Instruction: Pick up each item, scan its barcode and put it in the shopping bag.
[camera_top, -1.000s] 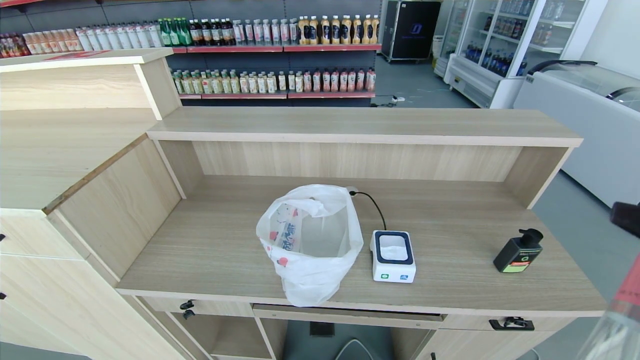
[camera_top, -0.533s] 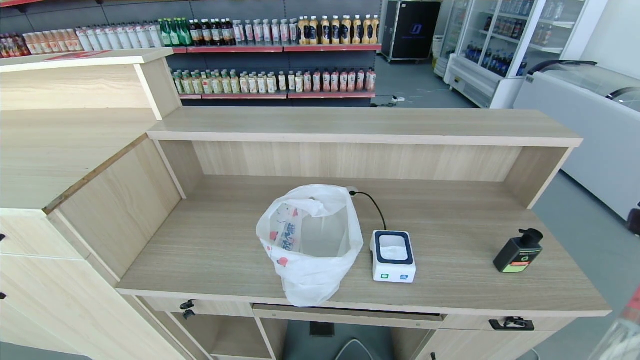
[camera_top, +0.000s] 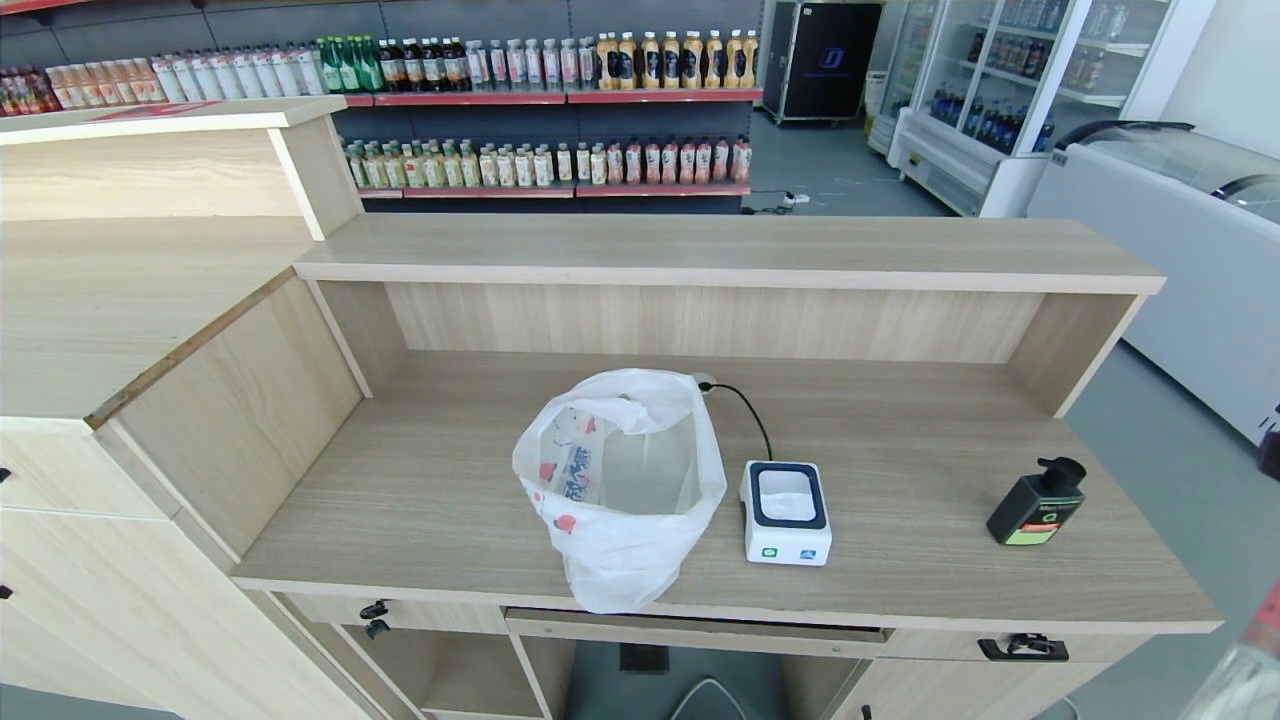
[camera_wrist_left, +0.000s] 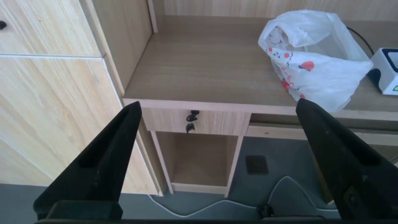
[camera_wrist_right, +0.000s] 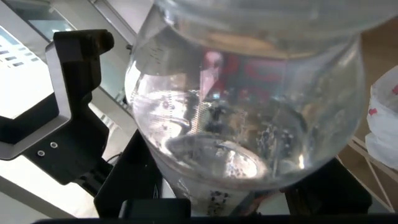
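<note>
A white shopping bag (camera_top: 620, 480) with red print stands open at the middle of the wooden counter (camera_top: 900, 420), and it also appears in the left wrist view (camera_wrist_left: 314, 56). Right beside it lies the white barcode scanner (camera_top: 787, 512) with its cable running back. A black pump bottle (camera_top: 1037, 503) stands near the counter's right end. My right gripper (camera_wrist_right: 236, 186) is shut on a clear bottle (camera_wrist_right: 249, 112) with a red label, held off the counter's right front corner (camera_top: 1245, 660). My left gripper (camera_wrist_left: 217, 155) hangs open and empty, low in front of the counter's left side.
A raised ledge (camera_top: 730, 250) runs along the back of the counter, and a taller wooden unit (camera_top: 150, 300) walls off its left side. Drawers and an open recess (camera_wrist_left: 199, 155) lie under the front edge. Shelves of drinks (camera_top: 550, 110) and freezers (camera_top: 1170, 200) stand beyond.
My right arm with the clear bottle has drifted farther toward the right edge of the head view. The bag, scanner and pump bottle have stayed put.
</note>
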